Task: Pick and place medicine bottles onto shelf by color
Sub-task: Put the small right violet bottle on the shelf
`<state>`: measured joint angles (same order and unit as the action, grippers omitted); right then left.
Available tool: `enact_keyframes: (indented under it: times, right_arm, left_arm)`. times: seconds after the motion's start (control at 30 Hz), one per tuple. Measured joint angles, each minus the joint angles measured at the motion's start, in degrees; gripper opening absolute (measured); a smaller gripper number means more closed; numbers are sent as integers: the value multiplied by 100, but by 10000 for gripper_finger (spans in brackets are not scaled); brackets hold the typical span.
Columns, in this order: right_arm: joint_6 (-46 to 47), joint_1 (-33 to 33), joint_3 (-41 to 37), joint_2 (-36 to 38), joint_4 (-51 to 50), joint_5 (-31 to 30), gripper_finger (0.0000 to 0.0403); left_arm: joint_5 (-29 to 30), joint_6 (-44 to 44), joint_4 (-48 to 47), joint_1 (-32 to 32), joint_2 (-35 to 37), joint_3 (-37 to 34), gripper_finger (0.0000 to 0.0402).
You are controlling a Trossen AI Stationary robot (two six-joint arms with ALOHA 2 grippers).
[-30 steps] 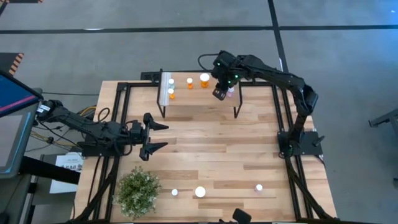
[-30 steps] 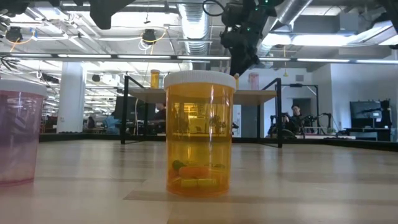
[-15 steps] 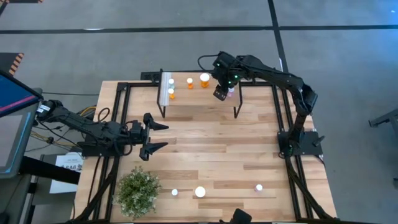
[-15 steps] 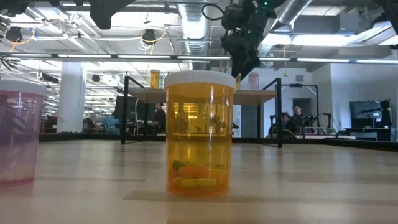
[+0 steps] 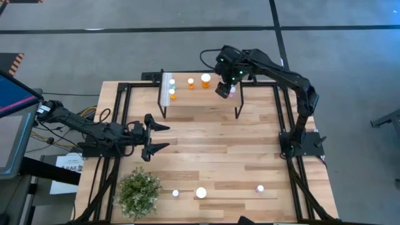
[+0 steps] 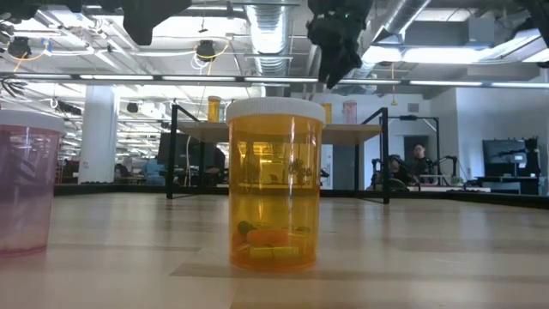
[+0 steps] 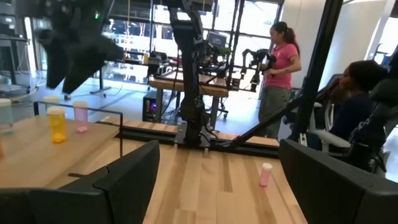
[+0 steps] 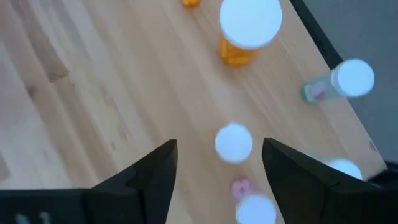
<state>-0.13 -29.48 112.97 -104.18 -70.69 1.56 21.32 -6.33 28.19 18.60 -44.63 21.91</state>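
The shelf (image 5: 200, 100) stands near the table's far edge with several white-capped bottles on it: a large orange one (image 5: 205, 79), small orange ones (image 5: 190, 81) and a pink one (image 5: 232, 91). My right gripper (image 5: 222, 91) hovers open above the shelf's right part. In its wrist view, a white cap (image 8: 234, 142), the large orange bottle (image 8: 250, 28) and a teal bottle (image 8: 339, 84) stand below my right gripper (image 8: 219, 148). Three more bottles stand near the table's near edge: a small one (image 5: 175, 194), a large orange one (image 6: 274, 184) and a pink one (image 5: 260, 188). My left gripper (image 5: 157, 137) waits open at the table's left.
A green bushy plant (image 5: 139, 192) sits at the near left corner. A large pink bottle (image 6: 21, 184) stands close to the low camera. Black frame rails (image 5: 119, 119) border the table. People (image 7: 277, 68) are in the room beyond. Bare wood lies mid-table.
My right gripper has risen above the shelf and drifted slightly toward the table's far edge. The bottles on the shelf have stayed in place.
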Motion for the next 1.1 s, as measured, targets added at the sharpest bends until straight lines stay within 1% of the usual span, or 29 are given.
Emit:
enact_keyframes:
  times: [0.1, 0.23, 0.4, 0.57, 0.63, 0.73, 0.9, 1.1]
  right_arm:
    - [86, 150, 280, 17, -509, -18, 257]
    - [163, 617, 291, 209, -852, -89, 256]
    - [375, 1543, 288, 511, -994, -581, 255]
    - [828, 2745, 250, 838, -1010, -993, 255]
    - [1053, 3251, 30, 1016, -940, -1234, 255]
    - [1524, 3972, -564, 1281, -857, -1520, 255]
    - [2536, 5087, -1730, 1673, -362, -1540, 255]
    - [3994, 6254, -2624, 1796, -312, -1519, 255]
  left_arm:
    - [2, -16, -91, -1, 1, 2, 318]
    - [2, -33, -99, 0, 1, 1, 318]
    - [2, -46, -132, -1, 6, 0, 318]
    - [7, -81, -178, -1, 6, 1, 318]
    - [9, -89, -176, 1, 6, 0, 318]
    - [9, -98, -174, 1, 6, 0, 318]
    - [9, -155, -173, 0, 6, 1, 318]
    - [7, -171, -174, 1, 6, 0, 318]
